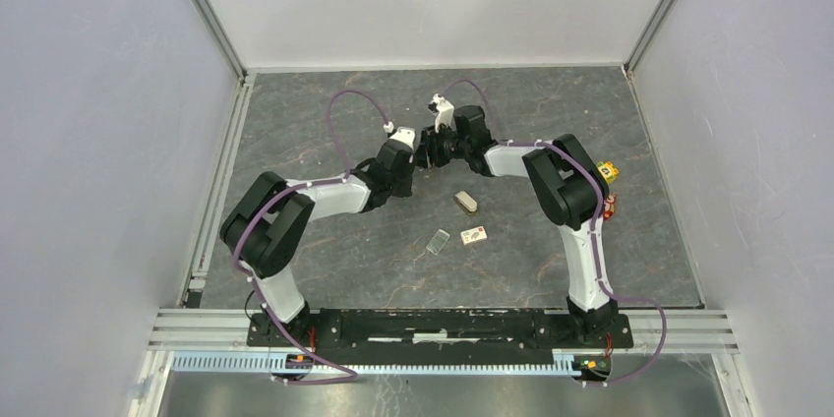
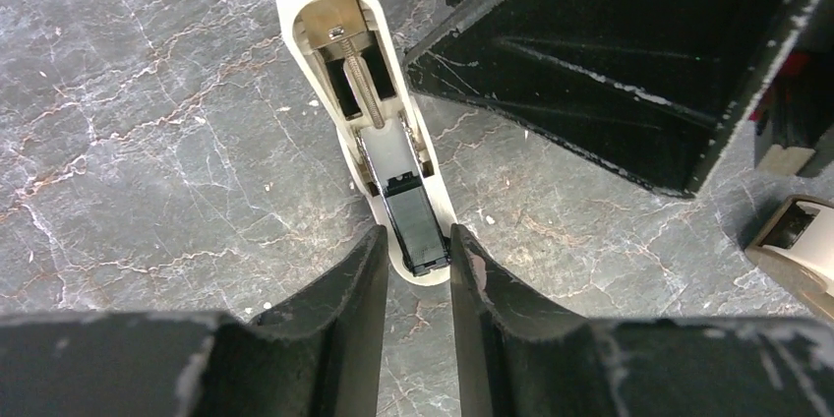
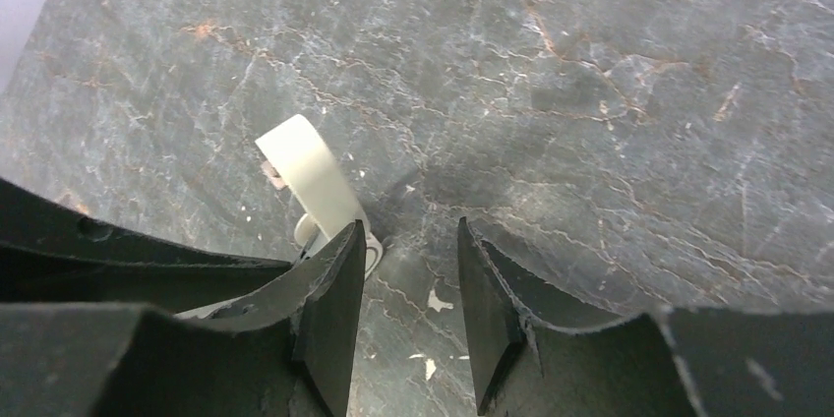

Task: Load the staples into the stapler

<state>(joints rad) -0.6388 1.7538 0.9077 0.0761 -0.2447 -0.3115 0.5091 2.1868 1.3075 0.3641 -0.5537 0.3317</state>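
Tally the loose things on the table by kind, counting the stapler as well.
Stapler: 1
Staple box: 1
Clear lid: 1
Cubes: 2 (yellow cube, red cube)
Beige piece: 1
Total: 6

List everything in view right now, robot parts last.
stapler: 1, cream, hinged open, far centre
box: 1, whitish with a red mark, mid-surface, nearer than the stapler
lid: 1, clear, just left of the box, off it
beige piece: 1, just beyond the box; can't tell what it is
cubes: 2, yellow cube and red cube, right side by the right arm
staples: none made out
table: 1, grey marbled
arms: 2, black and white, left arm and right arm meeting at the stapler
left claw: closed on the stapler's end
right claw: open, gap empty, stapler just outside it
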